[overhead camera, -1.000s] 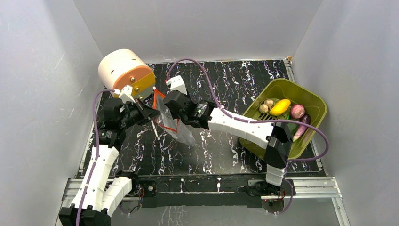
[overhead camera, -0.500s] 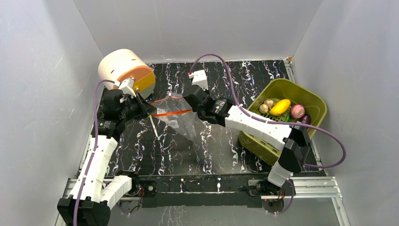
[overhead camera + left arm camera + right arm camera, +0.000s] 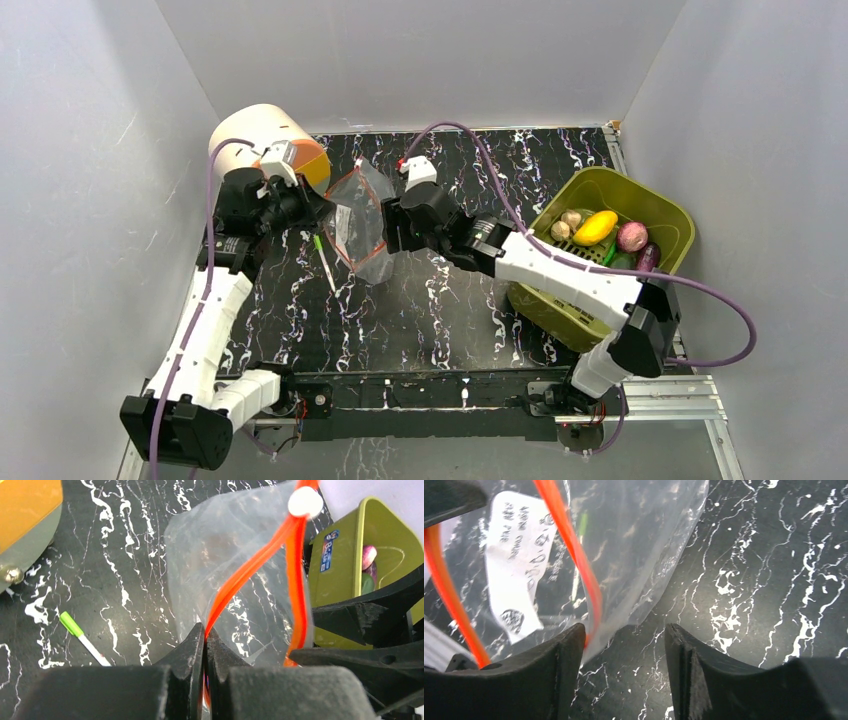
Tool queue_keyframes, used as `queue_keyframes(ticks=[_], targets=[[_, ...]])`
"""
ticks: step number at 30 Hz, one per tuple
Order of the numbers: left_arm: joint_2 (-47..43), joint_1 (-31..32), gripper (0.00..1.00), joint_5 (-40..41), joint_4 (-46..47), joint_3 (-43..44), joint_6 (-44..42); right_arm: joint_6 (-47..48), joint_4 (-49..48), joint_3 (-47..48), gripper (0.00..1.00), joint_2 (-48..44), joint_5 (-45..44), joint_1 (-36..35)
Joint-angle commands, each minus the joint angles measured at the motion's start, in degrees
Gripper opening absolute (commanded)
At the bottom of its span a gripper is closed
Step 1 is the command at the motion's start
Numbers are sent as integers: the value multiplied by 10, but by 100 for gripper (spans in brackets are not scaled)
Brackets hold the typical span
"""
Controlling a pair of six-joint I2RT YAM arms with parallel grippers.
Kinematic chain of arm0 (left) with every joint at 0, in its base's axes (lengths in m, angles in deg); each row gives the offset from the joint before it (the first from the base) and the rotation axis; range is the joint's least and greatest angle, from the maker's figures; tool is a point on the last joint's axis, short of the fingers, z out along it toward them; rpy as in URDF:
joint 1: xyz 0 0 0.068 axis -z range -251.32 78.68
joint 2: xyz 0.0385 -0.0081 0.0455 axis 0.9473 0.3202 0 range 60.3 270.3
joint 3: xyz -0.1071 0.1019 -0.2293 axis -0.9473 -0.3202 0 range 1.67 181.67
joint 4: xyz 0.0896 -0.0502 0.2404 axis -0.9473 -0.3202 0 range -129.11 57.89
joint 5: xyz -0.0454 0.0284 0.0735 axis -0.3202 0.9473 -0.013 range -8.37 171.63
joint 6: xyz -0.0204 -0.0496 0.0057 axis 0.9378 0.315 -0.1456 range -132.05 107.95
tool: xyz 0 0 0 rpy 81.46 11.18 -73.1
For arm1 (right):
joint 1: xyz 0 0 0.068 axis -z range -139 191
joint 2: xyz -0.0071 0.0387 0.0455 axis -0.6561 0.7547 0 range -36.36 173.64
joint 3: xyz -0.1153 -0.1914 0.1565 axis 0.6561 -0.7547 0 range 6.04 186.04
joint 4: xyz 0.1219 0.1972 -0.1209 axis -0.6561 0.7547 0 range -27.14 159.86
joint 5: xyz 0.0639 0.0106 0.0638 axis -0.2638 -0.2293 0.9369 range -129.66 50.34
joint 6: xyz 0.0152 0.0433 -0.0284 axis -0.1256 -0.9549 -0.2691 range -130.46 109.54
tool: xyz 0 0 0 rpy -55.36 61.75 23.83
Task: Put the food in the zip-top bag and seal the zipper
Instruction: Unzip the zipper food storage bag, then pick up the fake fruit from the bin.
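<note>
The clear zip-top bag (image 3: pixel 360 225) hangs above the table between my two grippers. My left gripper (image 3: pixel 205 632) is shut on its orange-red zipper (image 3: pixel 250 566), near the middle of one side of the mouth. A white slider (image 3: pixel 305 502) sits on the strip. My right gripper (image 3: pixel 624 635) is open, and the bag's edge (image 3: pixel 634 540) brushes its left finger. The food lies in the olive-green basket (image 3: pixel 672 215): a yellow lemon (image 3: pixel 595 227), a pink round piece (image 3: pixel 631 236), beige lumps (image 3: pixel 566 225) and a purple eggplant (image 3: pixel 648 257). The bag holds no food.
A beige and orange cylinder (image 3: pixel 265 145) lies at the back left, close behind my left gripper (image 3: pixel 322 210). A thin white stick with a green tip (image 3: pixel 325 262) lies on the black marbled table under the bag. White walls enclose the table.
The right gripper shut on the bag's mouth, pulled it wide, then opened and let go. The bag swung back to hang from the left gripper, which rose toward the cylinder.
</note>
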Motion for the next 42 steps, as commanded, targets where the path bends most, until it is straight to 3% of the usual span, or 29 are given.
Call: queue_keyframes(ticks=[1, 9, 19, 23, 28, 42], targets=[[12, 39, 0, 28, 17, 35, -71, -9, -53, -25, 61, -55, 59, -1], [65, 122, 0, 82, 77, 19, -104, 10, -53, -44, 73, -129, 73, 1], [51, 172, 0, 84, 110, -21, -153, 16, 44, -36, 73, -175, -37, 49], [17, 179, 0, 49, 100, -57, -141, 10, 143, 4, 70, -157, -76, 122], [-28, 181, 0, 41, 88, -94, -148, 6, 214, -10, 64, -169, -160, 234], [-40, 181, 0, 15, 92, -95, -146, -9, 76, -111, 63, -171, -94, 510]])
